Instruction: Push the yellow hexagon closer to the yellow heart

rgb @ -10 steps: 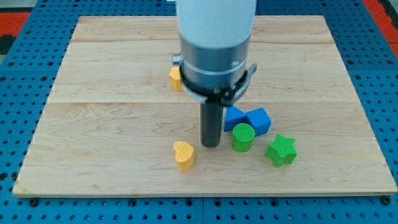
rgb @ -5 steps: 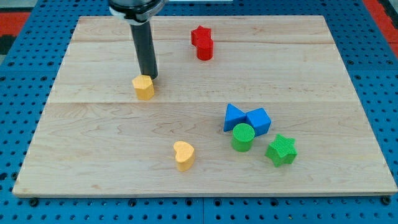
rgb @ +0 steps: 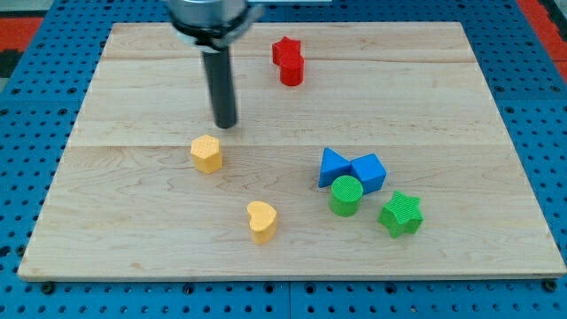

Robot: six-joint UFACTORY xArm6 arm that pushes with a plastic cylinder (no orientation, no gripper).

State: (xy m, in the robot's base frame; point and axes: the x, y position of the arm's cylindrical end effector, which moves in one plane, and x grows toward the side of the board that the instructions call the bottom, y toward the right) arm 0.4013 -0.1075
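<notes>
The yellow hexagon [rgb: 205, 152] sits on the wooden board, left of centre. The yellow heart [rgb: 262, 221] lies below and to the right of it, near the view's bottom. My tip [rgb: 226, 124] stands just above and slightly right of the hexagon, a small gap away and not touching it. The dark rod rises from the tip toward the view's top.
A red star and a red cylinder [rgb: 289, 61] sit together near the view's top. A blue triangle [rgb: 332, 167], a blue cube [rgb: 368, 171], a green cylinder [rgb: 345, 195] and a green star [rgb: 400, 213] cluster at the right. The board's edge [rgb: 283, 275] runs along the bottom.
The arm went from the board's centre to the upper left. The hexagon has slid down the view toward the heart. My tip has since shifted right and stands off the hexagon.
</notes>
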